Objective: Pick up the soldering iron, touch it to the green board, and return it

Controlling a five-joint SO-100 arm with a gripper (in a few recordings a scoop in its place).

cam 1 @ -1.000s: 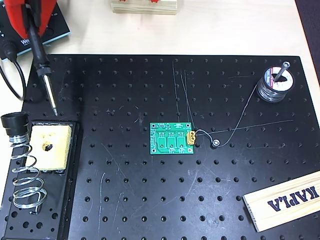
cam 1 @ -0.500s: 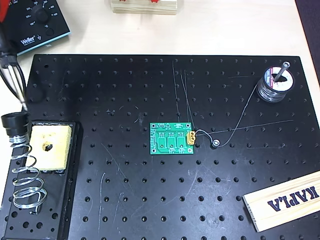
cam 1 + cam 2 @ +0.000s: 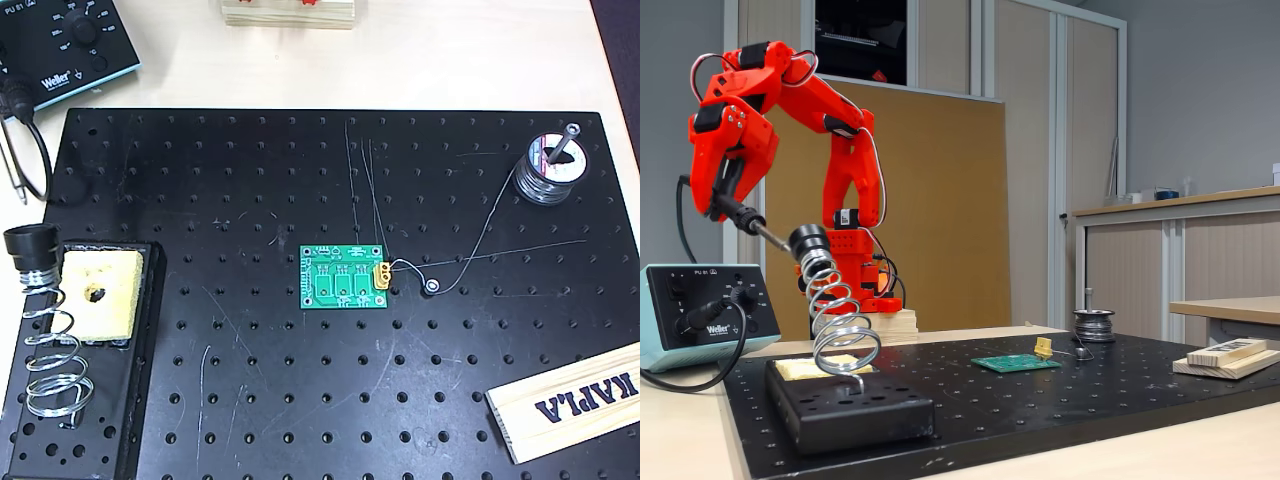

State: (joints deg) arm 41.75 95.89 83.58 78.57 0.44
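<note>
The black perforated board (image 3: 1060, 385) spreads low and to the right of the gripper in the fixed view, and everything else sits on or beside it. The red arm (image 3: 825, 110) arches over from its base at the rear, and its gripper (image 3: 728, 200) hangs high at the left, above the Weller control box (image 3: 700, 315), clenched on the soldering iron (image 3: 750, 222). The iron juts down and to the right from the jaws, its metal tip pointing at the black collar of the silver coil stand (image 3: 835, 320), which stands just below and right of the gripper; whether tip and collar touch I cannot tell. In the overhead view a slim stretch of the iron (image 3: 14, 170) shows at the left edge, with the black cable (image 3: 35, 150) looping beside it. It is a long, slim, black wand ending in a thin silver shaft. It looks light and stiff, though the trailing cable will likely tug on it, and the tip is probably hot and easily bent, so the handle is the place to hold, as now. The yellow sponge (image 3: 98, 290) lies under the stand's mouth. The green board (image 3: 1016, 363), a small rectangle with a yellow connector, lies flat well to the right of and below the gripper.
</note>
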